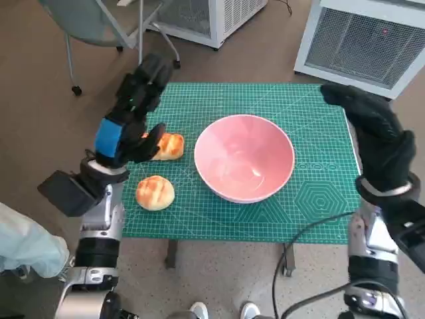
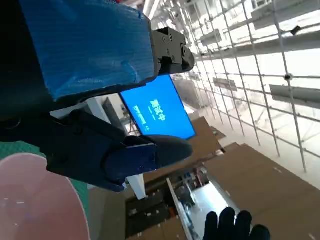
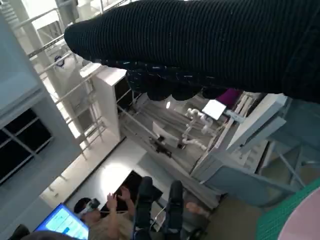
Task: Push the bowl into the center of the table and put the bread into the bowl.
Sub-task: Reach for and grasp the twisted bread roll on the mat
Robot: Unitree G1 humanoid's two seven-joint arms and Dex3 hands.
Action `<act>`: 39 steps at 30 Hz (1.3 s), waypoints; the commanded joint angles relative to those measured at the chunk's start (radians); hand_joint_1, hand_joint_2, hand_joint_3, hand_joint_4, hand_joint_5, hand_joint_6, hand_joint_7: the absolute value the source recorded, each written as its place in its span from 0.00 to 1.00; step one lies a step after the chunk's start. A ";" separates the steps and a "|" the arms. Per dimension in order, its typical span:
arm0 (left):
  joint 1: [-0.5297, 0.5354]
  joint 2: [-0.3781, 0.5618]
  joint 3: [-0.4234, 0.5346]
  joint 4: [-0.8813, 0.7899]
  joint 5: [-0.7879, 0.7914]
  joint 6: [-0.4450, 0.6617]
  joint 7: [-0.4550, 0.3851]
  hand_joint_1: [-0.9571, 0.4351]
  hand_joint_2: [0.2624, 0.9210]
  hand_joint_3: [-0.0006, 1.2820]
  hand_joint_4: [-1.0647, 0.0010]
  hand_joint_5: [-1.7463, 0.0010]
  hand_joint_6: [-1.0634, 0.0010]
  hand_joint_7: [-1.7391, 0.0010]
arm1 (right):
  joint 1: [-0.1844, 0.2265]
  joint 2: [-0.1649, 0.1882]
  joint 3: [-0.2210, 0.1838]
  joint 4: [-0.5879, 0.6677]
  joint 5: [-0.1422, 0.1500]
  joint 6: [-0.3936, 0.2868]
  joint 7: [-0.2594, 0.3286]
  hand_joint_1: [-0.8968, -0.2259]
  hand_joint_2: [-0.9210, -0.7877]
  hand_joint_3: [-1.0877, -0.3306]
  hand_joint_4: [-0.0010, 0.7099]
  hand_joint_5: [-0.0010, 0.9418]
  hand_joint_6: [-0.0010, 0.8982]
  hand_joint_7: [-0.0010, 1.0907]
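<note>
The pink bowl point(image 1: 244, 157) stands empty on the green mat point(image 1: 312, 199), about mid-table; its rim point(image 2: 35, 200) also shows in the left wrist view. Two golden bread rolls lie left of it: one point(image 1: 171, 146) close to the bowl, partly behind my left thumb, the other point(image 1: 155, 193) nearer the front edge. My left hand point(image 1: 129, 113) hovers over the table's left side with fingers stretched out and nothing in them. My right hand point(image 1: 372, 129), in its black glove, is raised over the right edge, fingers extended and holding nothing.
A chair point(image 1: 99, 26) stands beyond the table's far left corner, and white grilled units point(image 1: 362, 40) stand behind it. A cable point(image 1: 312, 229) hangs past the front right edge. A person point(image 3: 107, 212) sits in the right wrist view. A pale sleeve point(image 1: 26, 242) is at the left.
</note>
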 commanded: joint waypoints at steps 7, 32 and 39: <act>-0.043 0.048 -0.020 0.000 0.089 -0.043 0.029 0.17 1.00 0.37 0.82 1.00 0.99 0.76 | 0.051 -0.011 0.001 -0.060 0.010 0.044 -0.034 0.32 0.00 0.56 0.17 0.01 0.00 0.45; -0.039 0.231 -0.196 -0.363 0.848 0.736 0.050 0.46 0.66 0.00 0.92 1.00 0.84 0.96 | 0.038 -0.002 0.005 -0.045 -0.002 0.049 -0.047 0.32 0.00 0.58 0.17 0.00 0.00 0.48; -0.100 0.230 -0.286 -0.287 0.888 0.837 0.006 0.52 0.65 0.00 0.93 1.00 0.82 0.97 | 0.031 -0.004 0.008 -0.033 -0.008 0.041 -0.049 0.32 0.00 0.58 0.17 0.00 0.00 0.45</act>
